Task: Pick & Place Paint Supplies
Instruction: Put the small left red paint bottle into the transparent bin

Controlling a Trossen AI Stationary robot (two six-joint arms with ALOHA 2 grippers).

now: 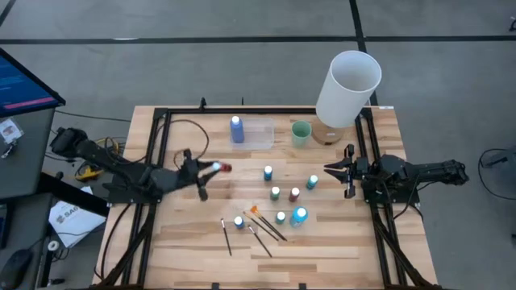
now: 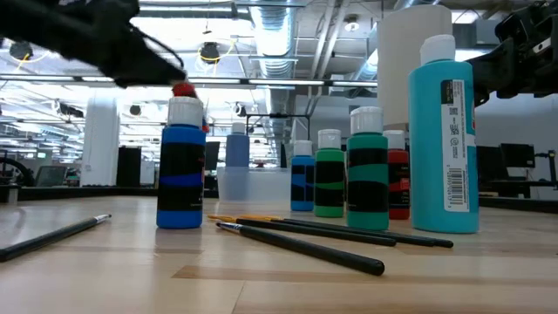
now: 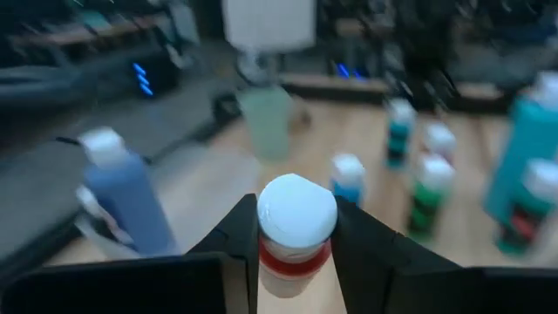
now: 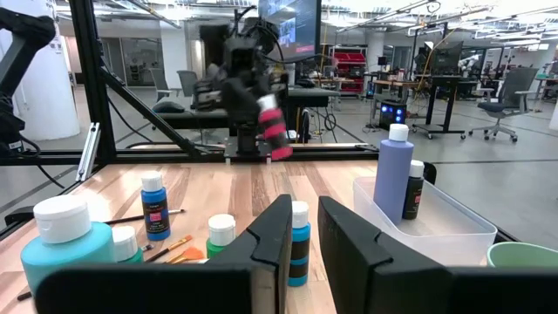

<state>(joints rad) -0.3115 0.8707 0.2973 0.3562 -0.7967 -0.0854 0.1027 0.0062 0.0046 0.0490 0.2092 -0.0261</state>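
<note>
My left fingers [image 3: 296, 249] are clamped on a small red paint bottle [image 3: 295, 234], its white cap sticking out between them, and I hold it tilted in the air above the table [image 1: 322, 246]. Just beyond it stands a clear tray [image 1: 256, 134] with a tall blue bottle [image 1: 236, 129] inside. Farther off, toward my right side, the other small bottles [image 1: 276, 193] stand clustered, with the brushes [image 1: 262, 229] lying flat near them. A pale green cup [image 1: 301, 132] and a tall white cylinder [image 1: 347, 87] stand past the tray. My right fingers [image 1: 337, 170] wait at the far edge of the cluster, nearly closed with a narrow gap between them, holding nothing.
</note>
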